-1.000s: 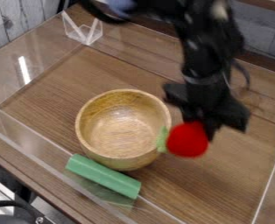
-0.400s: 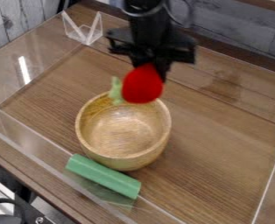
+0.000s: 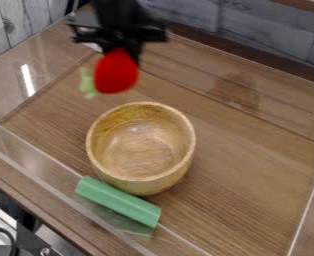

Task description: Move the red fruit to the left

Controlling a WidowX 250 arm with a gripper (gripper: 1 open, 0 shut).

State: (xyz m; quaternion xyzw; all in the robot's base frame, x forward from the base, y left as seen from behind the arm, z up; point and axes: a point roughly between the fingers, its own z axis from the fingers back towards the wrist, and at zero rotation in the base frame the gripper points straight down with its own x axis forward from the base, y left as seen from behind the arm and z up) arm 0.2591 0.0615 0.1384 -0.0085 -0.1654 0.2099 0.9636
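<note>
The red fruit, a rounded bright red toy with a green leafy stem on its left side, hangs in the air above the wooden table, up and to the left of the wooden bowl. My gripper points down from above and is shut on the red fruit, gripping its top. The dark arm reaches in from the upper edge of the camera view. The fruit touches neither the table nor the bowl.
A light wooden bowl stands at the middle of the table. A green rectangular block lies in front of it near the front edge. Clear acrylic walls ring the tabletop.
My gripper has carried the red fruit from the right of the bowl, over the bowl's far rim, to the upper left, and the wrist has rolled on the way.
</note>
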